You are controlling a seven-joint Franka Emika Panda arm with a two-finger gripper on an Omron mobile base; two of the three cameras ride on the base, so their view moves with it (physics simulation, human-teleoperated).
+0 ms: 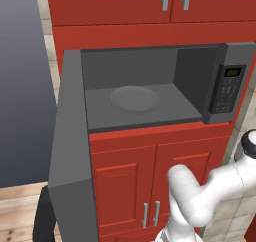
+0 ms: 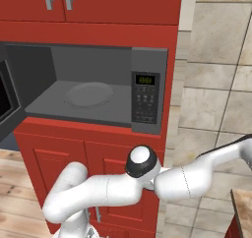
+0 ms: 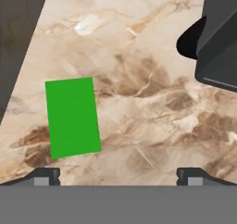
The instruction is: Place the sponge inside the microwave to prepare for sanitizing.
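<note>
1. One sponge (image 3: 72,117) is seen lying flat on the marble bench (image 3: 152,107).
2. Fingers (image 3: 118,176) are spread wide above it, gripping nothing.
3. Microwave (image 1: 150,86) door (image 1: 70,151) is swung open; turntable (image 1: 135,99) is bare.

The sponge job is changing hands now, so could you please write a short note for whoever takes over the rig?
Claw: open, holding nothing, above the marbled beige counter.
Small bright green block sponge: lying flat on that counter, beyond the line between the claw's tips, toward the left tip, untouched.
Wide grey built-in microwave: door swung open, round grey turntable bare.
Done: microwave opened, claw brought over the sponge.
Left: centre on the sponge, grasp it, carry it to the turntable, release.
</note>
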